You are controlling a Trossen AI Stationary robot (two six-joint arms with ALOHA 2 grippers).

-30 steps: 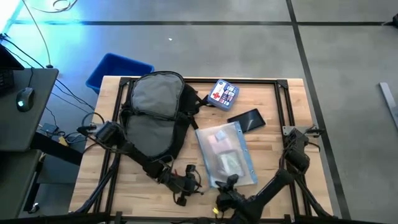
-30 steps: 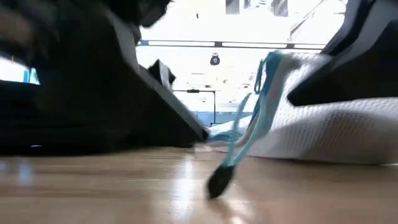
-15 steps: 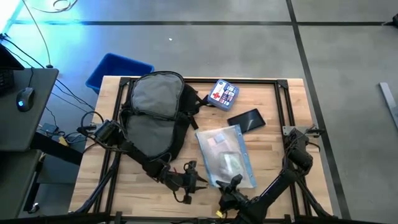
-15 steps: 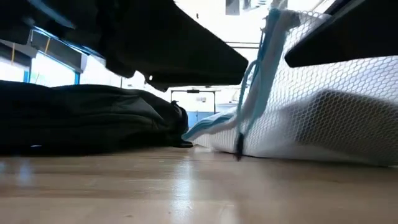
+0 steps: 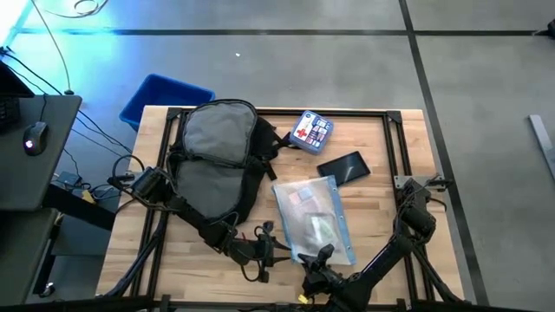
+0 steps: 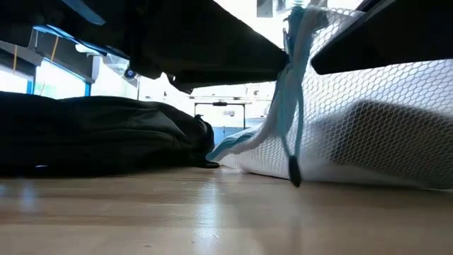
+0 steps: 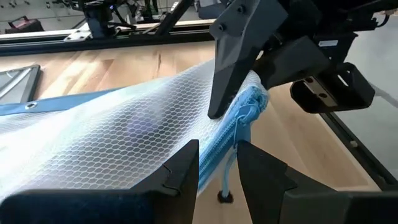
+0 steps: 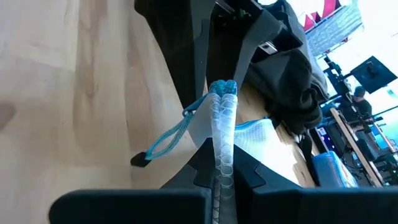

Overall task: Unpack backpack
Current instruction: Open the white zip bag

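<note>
The black backpack lies open on the table's left half, grey lining up, and no gripper touches it. A clear mesh zip pouch with a blue zipper edge lies to its right. The pouch's near end is raised between both grippers. My left gripper is at the pouch's near left corner, and my right gripper is at its near edge. Only the right one is shut on the pouch. A blue pull cord hangs from the raised corner. My left gripper is part open at the pouch's blue zipper edge, coming nearly level from the table's left side. The edge runs on past the fingertips to the bunched corner. That end is lifted; the rest of the pouch lies on the table. My right gripper pinches the pouch's mesh edge between its two fingers, just below the bunched zipper corner. It comes slanting down from the near right. The edge stands upright in the hold, and the pull cord hangs loose beside it.
A blue and white first-aid box and a black flat device lie beyond the pouch. A blue bin stands off the far left corner. Bare wood lies at the table's right side and near left corner.
Both grippers have risen a little and tipped upward, the right one raising the pouch's near end. The pull cord's tip, which rested on the wood, now hangs just above it. My left gripper has shifted slightly toward the pouch. The backpack has stayed where it was.
</note>
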